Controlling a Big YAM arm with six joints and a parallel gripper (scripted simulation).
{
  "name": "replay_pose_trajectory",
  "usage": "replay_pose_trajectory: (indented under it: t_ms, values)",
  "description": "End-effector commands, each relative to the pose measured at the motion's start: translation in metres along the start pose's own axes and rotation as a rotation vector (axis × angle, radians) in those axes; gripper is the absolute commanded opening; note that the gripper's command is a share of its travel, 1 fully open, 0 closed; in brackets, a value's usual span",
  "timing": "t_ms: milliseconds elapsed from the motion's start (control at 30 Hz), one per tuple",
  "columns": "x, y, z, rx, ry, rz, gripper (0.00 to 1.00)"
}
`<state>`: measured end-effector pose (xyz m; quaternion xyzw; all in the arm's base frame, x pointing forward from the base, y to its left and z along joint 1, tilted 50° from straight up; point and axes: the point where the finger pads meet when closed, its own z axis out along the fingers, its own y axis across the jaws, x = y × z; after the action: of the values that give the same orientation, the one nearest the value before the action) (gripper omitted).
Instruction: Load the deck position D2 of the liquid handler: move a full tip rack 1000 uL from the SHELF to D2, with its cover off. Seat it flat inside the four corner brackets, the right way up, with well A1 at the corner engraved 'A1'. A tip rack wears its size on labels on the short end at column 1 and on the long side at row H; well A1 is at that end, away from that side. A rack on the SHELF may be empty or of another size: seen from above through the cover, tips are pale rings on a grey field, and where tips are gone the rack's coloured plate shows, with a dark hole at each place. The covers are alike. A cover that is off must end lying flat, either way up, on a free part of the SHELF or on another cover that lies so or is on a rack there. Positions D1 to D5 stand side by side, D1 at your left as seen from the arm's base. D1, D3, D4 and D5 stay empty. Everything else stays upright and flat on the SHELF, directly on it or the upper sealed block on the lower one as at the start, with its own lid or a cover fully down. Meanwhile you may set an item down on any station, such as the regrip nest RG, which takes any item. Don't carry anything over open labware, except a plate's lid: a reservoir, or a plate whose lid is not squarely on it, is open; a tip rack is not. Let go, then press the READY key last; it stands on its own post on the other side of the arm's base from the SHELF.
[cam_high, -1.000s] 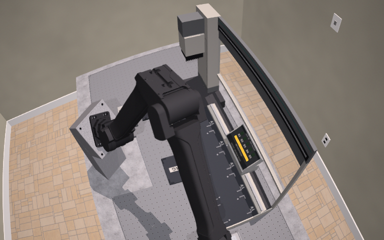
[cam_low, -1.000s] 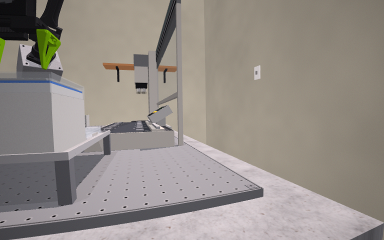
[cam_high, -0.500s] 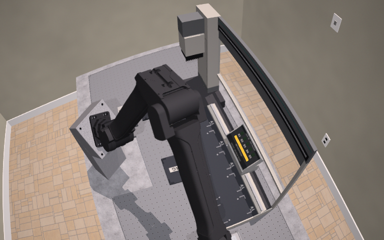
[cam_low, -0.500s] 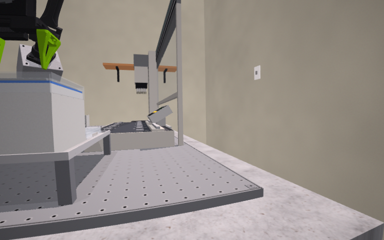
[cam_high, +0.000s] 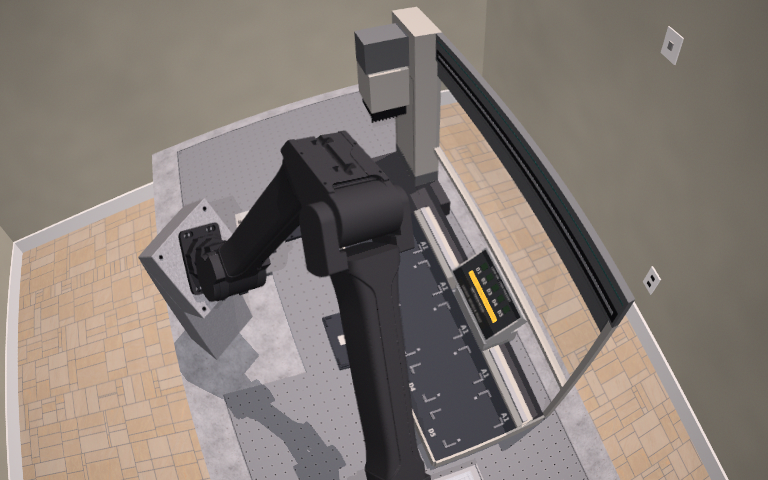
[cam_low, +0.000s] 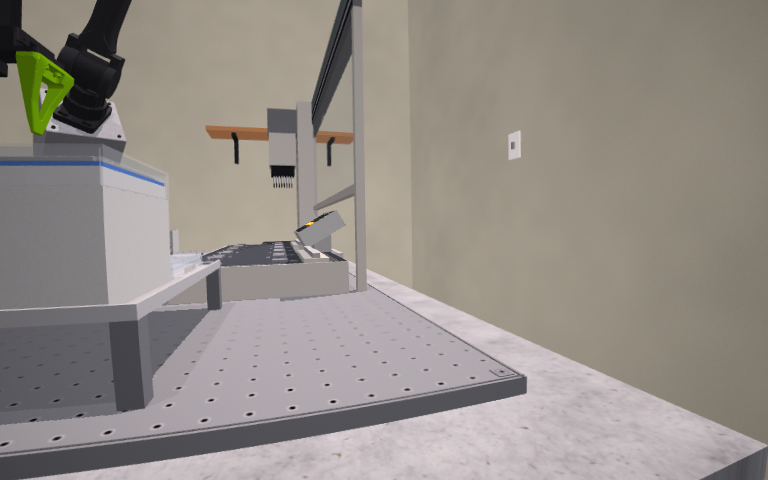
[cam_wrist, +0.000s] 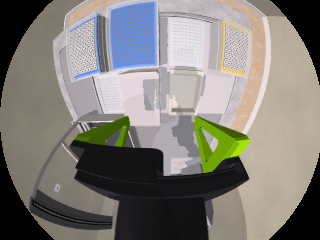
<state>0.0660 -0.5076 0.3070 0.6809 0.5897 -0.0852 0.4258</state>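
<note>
My gripper (cam_wrist: 161, 119) is open and empty, its green fingers spread wide high above the shelf. In the wrist view a blue-rimmed tip rack (cam_wrist: 84, 47) shows pale rings on a grey field. Beside it, another rack (cam_wrist: 135, 34) shows its blue plate with dark holes. A yellow-rimmed rack (cam_wrist: 235, 48) stands at the right end. In the exterior view one green finger (cam_low: 39, 90) hangs just above a tall covered rack with a blue line (cam_low: 73, 226). Deck position D2 (cam_high: 440, 298) is empty between its corner brackets.
A pale item (cam_wrist: 188, 40) and more labware (cam_wrist: 110, 94) also stand on the shelf. The deck (cam_high: 453, 350) has a tilted status panel (cam_high: 489, 300) and a pipetting head (cam_high: 385, 73) on the gantry. The arm partly hides the RG nest (cam_high: 339, 342).
</note>
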Motion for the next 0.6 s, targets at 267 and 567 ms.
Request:
replay_pose_trajectory:
  t_ms: [267, 567]
  values:
    - [0.0, -0.056, 0.004, 0.018, -0.001, -0.013, 1.0]
    - [-0.008, -0.055, -0.005, 0.008, -0.018, -0.023, 1.0]
